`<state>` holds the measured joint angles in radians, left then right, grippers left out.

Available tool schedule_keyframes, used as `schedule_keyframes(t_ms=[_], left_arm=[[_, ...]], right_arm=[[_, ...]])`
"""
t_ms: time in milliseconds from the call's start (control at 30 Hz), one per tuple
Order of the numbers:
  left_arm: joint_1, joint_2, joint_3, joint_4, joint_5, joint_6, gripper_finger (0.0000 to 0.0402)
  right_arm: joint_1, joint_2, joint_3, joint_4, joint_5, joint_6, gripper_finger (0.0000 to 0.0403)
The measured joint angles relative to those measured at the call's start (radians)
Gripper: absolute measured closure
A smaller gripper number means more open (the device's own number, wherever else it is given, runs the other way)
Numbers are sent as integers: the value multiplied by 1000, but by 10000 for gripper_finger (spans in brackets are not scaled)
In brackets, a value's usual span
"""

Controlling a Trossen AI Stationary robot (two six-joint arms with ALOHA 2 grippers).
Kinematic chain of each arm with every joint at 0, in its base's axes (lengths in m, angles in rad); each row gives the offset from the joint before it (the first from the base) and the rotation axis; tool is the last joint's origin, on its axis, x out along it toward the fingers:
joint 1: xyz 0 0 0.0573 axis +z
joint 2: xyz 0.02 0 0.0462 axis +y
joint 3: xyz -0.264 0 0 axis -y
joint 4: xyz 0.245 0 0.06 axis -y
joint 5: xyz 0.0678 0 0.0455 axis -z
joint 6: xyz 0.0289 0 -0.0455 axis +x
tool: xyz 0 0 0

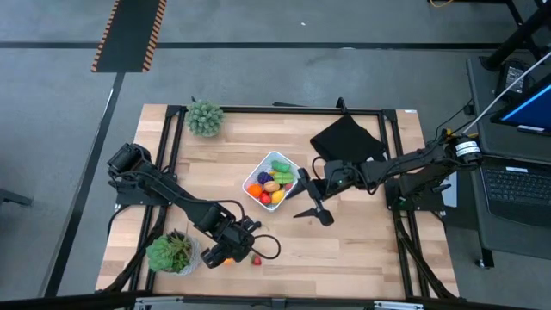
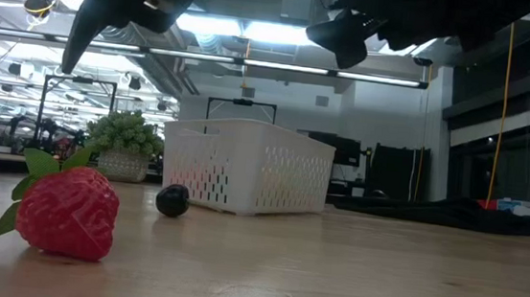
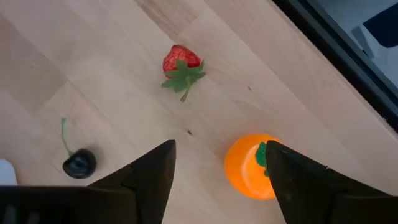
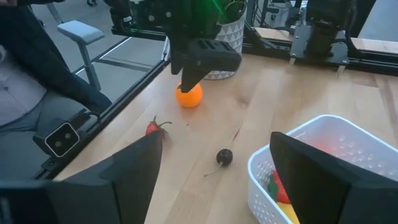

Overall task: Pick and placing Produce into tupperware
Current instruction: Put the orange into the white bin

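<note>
On the wooden bench [image 4: 273,106], the left gripper [image 4: 194,78] hangs just above an orange fruit [image 4: 188,95]. A strawberry [image 4: 153,127] and a dark cherry [image 4: 224,157] lie apart nearby, the white tupperware [image 4: 323,168] beside the cherry holding produce [image 4: 280,186]. A potted plant [image 4: 227,25] stands behind

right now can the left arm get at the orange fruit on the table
Probably yes. The left gripper hangs open just above the orange fruit, which lies bare on the table by one finger, a little off centre. The strawberry and dark cherry lie clear of it.
</note>
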<state>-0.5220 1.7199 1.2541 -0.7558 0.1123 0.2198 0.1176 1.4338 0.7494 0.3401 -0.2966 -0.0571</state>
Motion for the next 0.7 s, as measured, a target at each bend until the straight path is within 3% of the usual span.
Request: schedule_keyframes(t_ms=[200,400,700], left_arm=[[0,-1,-11,6,-15,9,162],[0,-1,-108,5,-50,22,162],[0,-1,-130,36,-50,-102,162]], right_arm=[[16,0,0,0,9,2,103],[27,0,0,0,42,0,103],[28,0,0,0,42,-2,103]])
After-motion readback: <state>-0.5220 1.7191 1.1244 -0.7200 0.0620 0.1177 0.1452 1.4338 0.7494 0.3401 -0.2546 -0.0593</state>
